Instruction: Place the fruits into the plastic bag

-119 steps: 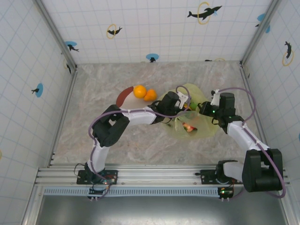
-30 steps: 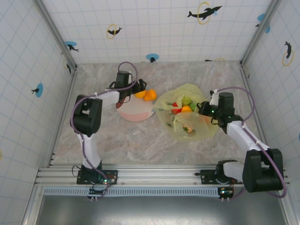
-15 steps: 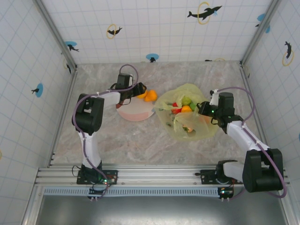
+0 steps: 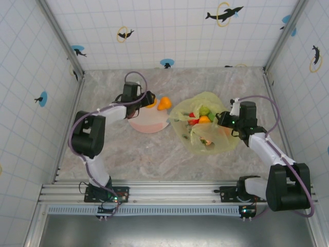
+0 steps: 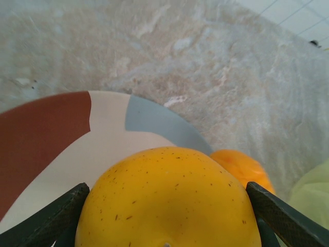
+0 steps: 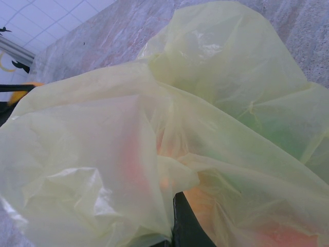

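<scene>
1. Marbled grey tabletop (image 4: 128, 154) fills my overhead feed, boxed in by white tiled walls (image 4: 169, 31) with dolphin stickers.
2. Right of centre lies the plastic bag (image 4: 226, 143), crumpled yellow-green film with its mouth gaping toward the plate. On my right wrist feed the film billows close to the lens, with orange and green tints showing through.
3. Just left of the bag sits the plate (image 4: 149, 124), round, white and maroon.
4. My right gripper (image 4: 222, 121) sits at the bag's right-hand rim. One dark finger (image 6: 186, 226) pokes out under the bunched film, and I cannot tell whether the jaws are pinching the plastic.
5. My left gripper (image 4: 147, 99) is at the plate's far edge. Its fingers (image 5: 56, 218) press against either side of the near orange fruit (image 5: 167, 200), so it is clamped on that fruit. I cannot tell whether the fruit is touching the plate.
6. The second orange fruit (image 4: 164, 103) lies just beside it at the plate's far right rim, between the left gripper and the bag.
7. Inside the bag's mouth a green fruit (image 4: 205, 110), an orange bagged fruit (image 4: 204, 119) and a red fruit (image 4: 193, 115) cluster together. Lower down, a reddish shape (image 4: 206, 141) shows blurred through the film.
</scene>
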